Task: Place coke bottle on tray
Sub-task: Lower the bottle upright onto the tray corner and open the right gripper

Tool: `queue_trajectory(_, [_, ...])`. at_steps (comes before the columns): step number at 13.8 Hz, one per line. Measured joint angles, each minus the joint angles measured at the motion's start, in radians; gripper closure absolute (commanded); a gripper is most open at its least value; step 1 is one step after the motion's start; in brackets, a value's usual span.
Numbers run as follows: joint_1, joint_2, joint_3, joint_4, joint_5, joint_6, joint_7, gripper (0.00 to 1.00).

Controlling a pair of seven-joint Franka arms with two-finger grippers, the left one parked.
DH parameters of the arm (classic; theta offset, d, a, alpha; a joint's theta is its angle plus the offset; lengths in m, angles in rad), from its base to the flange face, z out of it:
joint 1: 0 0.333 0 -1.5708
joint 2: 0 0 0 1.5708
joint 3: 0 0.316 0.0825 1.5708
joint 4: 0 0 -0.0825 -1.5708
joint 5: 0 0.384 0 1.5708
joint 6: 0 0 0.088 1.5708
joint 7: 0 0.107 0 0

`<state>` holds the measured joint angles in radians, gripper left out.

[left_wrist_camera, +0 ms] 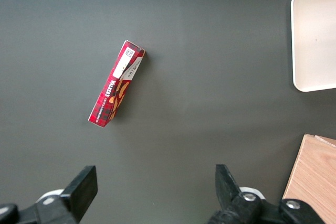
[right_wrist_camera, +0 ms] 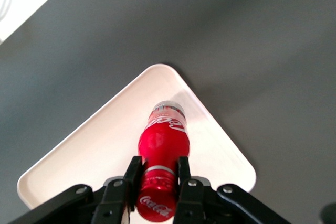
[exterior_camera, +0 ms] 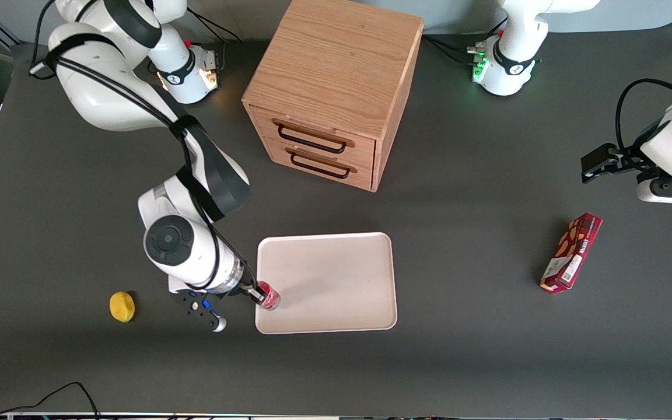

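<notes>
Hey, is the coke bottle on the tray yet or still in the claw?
Still in the claw, which grips the coke bottle by its neck over the tray corner. Whether its base touches, cannot tell.

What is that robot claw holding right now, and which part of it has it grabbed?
The gripper holds the coke bottle by its neck, just below the red cap, one finger on each side. The bottle is over the tray, near its corner.

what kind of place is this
Likely a robot manipulation lab: Franka arms bolted to a dark table with staged props. The gripper holds a coke bottle over a tray near a wooden drawer cabinet.
</notes>
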<state>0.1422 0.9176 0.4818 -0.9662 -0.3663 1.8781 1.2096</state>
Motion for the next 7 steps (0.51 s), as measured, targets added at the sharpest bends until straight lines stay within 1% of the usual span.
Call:
queue_trajectory(1, [-0.001,0.015,0.000,0.004,-0.005,0.008,0.003,0.01])
queue_trajectory(5, [-0.002,0.024,0.007,0.030,-0.022,0.007,0.004,0.00])
queue_trajectory(7, [-0.005,0.021,0.028,0.046,-0.026,-0.021,0.004,0.00])
